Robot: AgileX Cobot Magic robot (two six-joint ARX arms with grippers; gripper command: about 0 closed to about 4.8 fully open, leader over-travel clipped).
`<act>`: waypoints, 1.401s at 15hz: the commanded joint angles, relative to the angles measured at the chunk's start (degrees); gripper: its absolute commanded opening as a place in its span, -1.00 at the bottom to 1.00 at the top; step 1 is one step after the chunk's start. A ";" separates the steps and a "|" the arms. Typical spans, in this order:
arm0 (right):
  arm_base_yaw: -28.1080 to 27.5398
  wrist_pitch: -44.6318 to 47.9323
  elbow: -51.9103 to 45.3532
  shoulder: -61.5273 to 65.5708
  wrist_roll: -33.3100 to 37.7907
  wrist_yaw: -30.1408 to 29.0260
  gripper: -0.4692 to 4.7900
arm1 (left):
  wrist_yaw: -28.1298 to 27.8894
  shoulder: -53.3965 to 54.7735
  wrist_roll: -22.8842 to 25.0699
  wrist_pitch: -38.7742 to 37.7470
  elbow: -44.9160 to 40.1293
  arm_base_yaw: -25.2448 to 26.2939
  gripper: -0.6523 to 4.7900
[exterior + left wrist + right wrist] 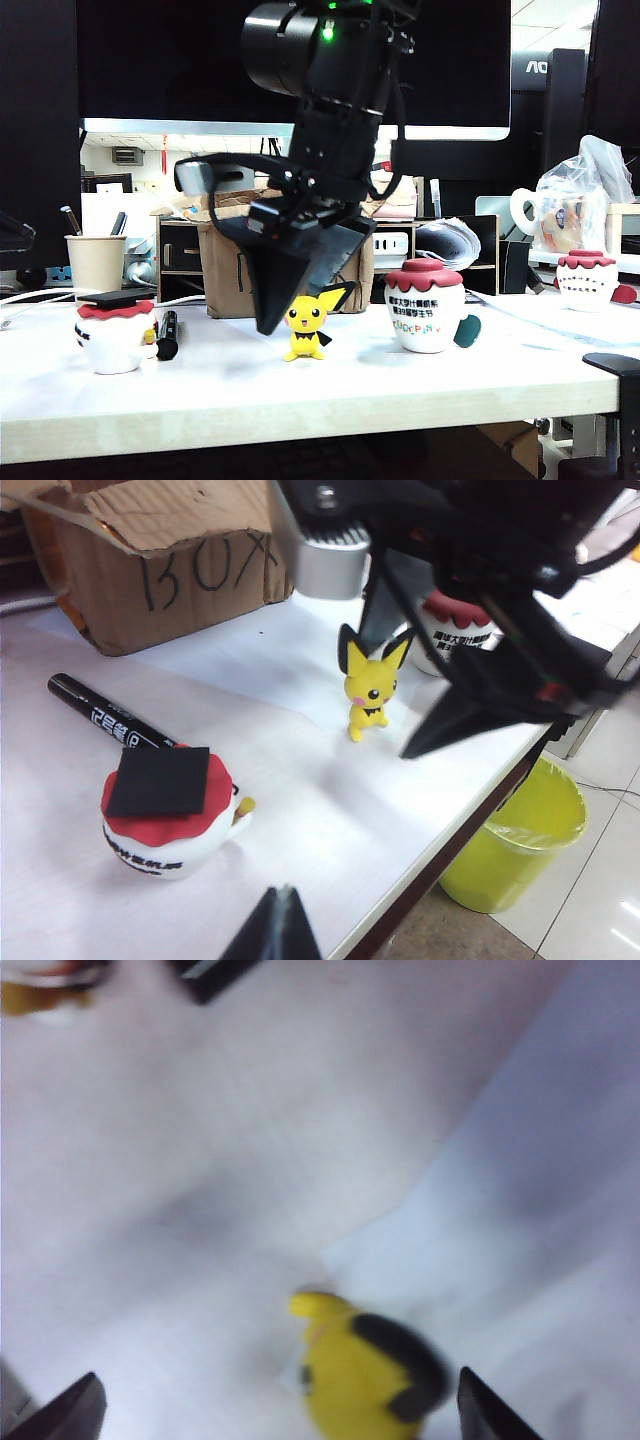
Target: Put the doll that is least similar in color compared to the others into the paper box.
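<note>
The small yellow doll [306, 328] stands upright near the table's front edge, in front of the brown paper box [228, 272] marked "BOX" [150, 565]. My right gripper [300, 305] comes down from above and is open, its fingers on either side of the doll without touching it. In the right wrist view the doll [365, 1370] lies between the wide-apart fingertips [488, 1412], closer to one of them, and the gripper [280, 1415] holds nothing. My left gripper [281, 920] hovers back over the table, shut and empty, looking toward the doll [370, 690].
Round white dolls with red tops stand left [115, 335], right [430, 305] and far right [587, 280] of the yellow one. A black marker [110, 720] lies by the left doll. A paper cup [97, 262] is behind; a yellow bin [515, 835] sits below the table edge.
</note>
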 commanded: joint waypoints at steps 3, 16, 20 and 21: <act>-1.88 1.07 0.31 0.22 -0.33 1.31 0.79 | 0.26 0.02 0.04 0.72 0.07 0.02 -0.78; -2.16 2.14 0.31 0.44 -0.28 -0.44 -0.05 | 0.24 0.04 0.04 0.72 0.04 0.02 -0.78; -2.14 1.68 0.31 0.44 -0.24 -0.42 -0.38 | 0.24 0.02 0.04 0.72 0.07 0.02 -0.78; -2.16 1.68 0.31 0.44 -0.13 -0.39 -0.52 | 0.24 0.02 0.04 0.72 0.04 0.02 -0.78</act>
